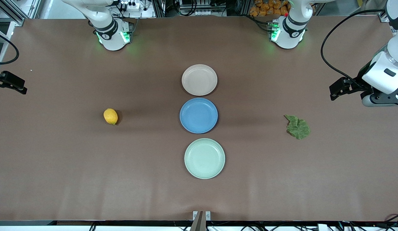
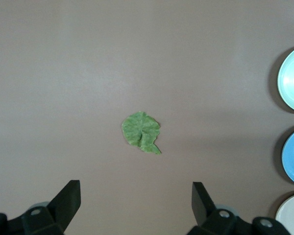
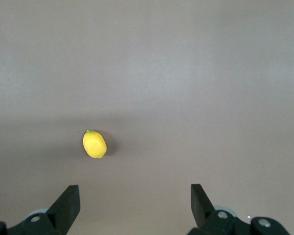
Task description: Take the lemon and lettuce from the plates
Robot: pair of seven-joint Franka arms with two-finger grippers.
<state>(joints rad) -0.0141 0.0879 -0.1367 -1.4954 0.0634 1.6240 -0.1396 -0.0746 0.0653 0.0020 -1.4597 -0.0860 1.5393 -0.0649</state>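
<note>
The lemon point(image 1: 110, 116) lies on the bare table toward the right arm's end, off any plate; it also shows in the right wrist view point(image 3: 94, 144). The lettuce point(image 1: 298, 127) lies flat on the table toward the left arm's end, and in the left wrist view point(image 2: 141, 132). The beige plate point(image 1: 199, 80) and the mint green plate point(image 1: 204, 158) are empty. My left gripper point(image 2: 135, 188) is open and empty, high over the table's end point(image 1: 341, 88) near the lettuce. My right gripper point(image 3: 135, 192) is open and empty, high at the table's other end point(image 1: 9, 84).
A blue plate point(image 1: 198, 115) sits empty between the beige and mint plates, the three in a row down the table's middle. The plates' edges show in the left wrist view point(image 2: 293, 78). The brown tabletop point(image 1: 90, 176) lies bare around the lemon and lettuce.
</note>
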